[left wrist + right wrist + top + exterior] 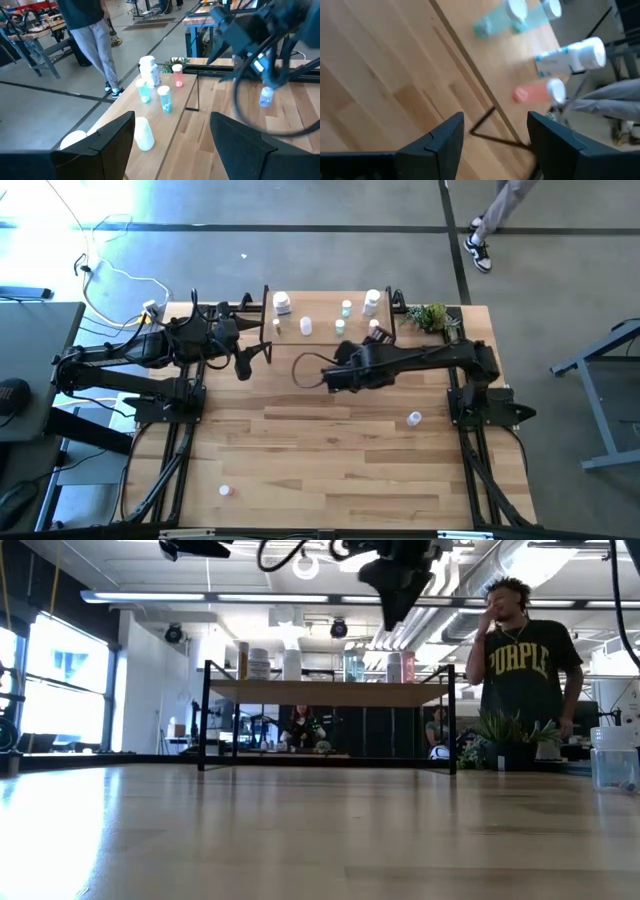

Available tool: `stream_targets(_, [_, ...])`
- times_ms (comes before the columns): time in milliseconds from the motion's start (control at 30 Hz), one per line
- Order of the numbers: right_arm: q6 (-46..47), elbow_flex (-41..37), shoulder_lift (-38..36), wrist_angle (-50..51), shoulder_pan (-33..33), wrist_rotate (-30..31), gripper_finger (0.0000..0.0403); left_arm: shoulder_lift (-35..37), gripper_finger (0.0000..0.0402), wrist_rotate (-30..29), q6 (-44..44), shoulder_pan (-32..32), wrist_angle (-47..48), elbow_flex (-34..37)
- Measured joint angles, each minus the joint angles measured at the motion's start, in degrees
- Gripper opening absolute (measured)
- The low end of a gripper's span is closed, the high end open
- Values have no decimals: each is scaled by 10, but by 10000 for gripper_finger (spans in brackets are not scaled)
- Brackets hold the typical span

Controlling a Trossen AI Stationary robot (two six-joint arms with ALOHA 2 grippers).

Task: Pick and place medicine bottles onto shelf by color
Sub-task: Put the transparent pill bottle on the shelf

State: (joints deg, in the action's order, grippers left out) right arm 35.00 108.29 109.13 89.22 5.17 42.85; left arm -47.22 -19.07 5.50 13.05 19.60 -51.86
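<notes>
Spread right pincer frames a pink bottle; only the low view shows a person.

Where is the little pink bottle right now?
In the high view the pink bottle stands on the shelf, toward its right end, beside the large white bottle and just beyond the right arm.

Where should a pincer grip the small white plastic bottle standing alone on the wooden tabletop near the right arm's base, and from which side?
Grip the small white plastic bottle across its round body, coming straight down from above: it appears upright, with bare tabletop all round.
</notes>
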Motion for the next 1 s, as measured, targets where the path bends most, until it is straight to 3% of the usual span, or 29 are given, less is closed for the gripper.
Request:
stream_targets(200, [54, -128, -100, -1, 22, -16, 208, 0, 248, -4, -2, 0, 1, 0])
stream_targets(433, [151, -262, -244, -17, 66, -53, 208, 0, 248, -7, -78, 0, 2, 0])
stream_targets(667, [204, -346, -349, -38, 90, -79, 208, 0, 248, -7, -167, 0, 6, 0])
stream_targets(1000, [237, -436, -435, -46, 121, -134, 220, 0, 248, -6, -267, -2, 30, 0])
